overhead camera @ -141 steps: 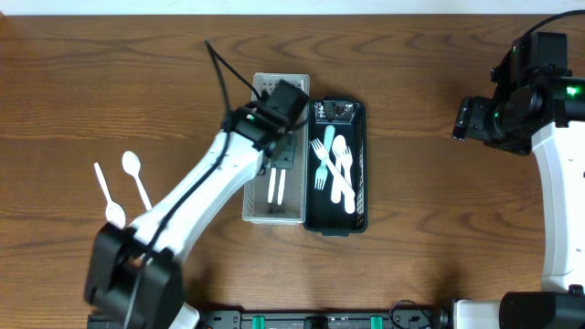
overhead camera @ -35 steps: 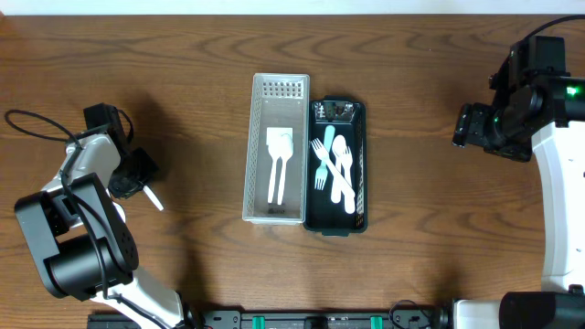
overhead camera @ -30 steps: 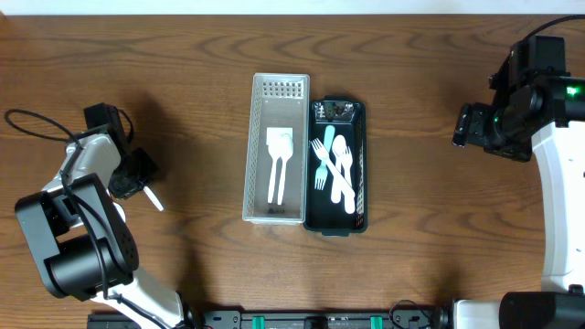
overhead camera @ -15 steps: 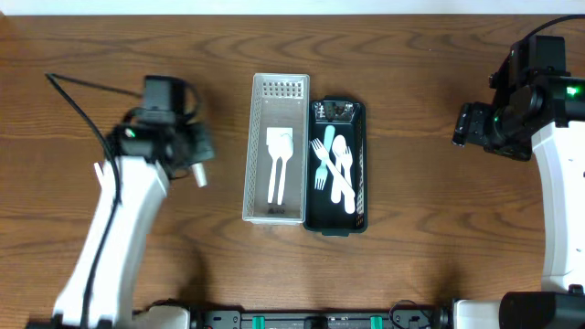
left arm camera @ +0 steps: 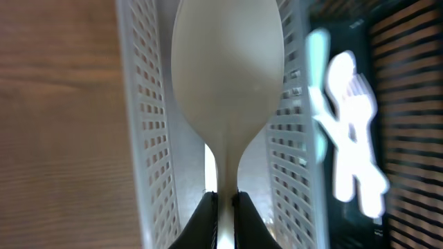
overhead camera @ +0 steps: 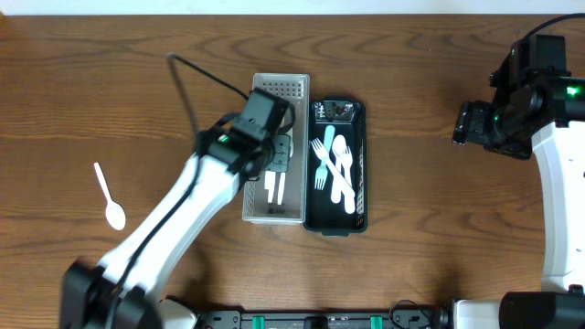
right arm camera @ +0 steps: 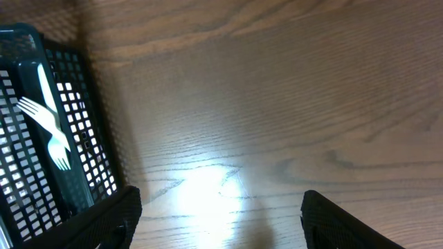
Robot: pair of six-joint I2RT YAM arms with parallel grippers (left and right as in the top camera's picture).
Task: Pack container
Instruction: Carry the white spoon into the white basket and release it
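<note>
My left gripper [overhead camera: 277,157] hangs over the white perforated basket [overhead camera: 274,219], shut on the handle of a white plastic spoon [left arm camera: 227,62]. In the left wrist view the spoon's bowl points ahead along the basket [left arm camera: 147,152], its handle pinched between the black fingers [left arm camera: 201,221]. Two white utensils [overhead camera: 276,188] lie in that basket. Beside it on the right, the black basket [overhead camera: 362,164] holds white forks and spoons and a teal fork [overhead camera: 322,151]. Another white spoon [overhead camera: 108,196] lies on the table at left. My right gripper [overhead camera: 473,122] stands open at far right, nothing in it.
The wooden table [overhead camera: 430,210] stretches between the baskets and the right arm. In the right wrist view the black basket [right arm camera: 28,180] with a white fork [right arm camera: 46,119] sits at the left edge, bare wood under the open fingers [right arm camera: 104,221].
The left arm has swung from the table's left side to above the white basket, carrying one spoon. One spoon is left on the table. The right arm has not moved.
</note>
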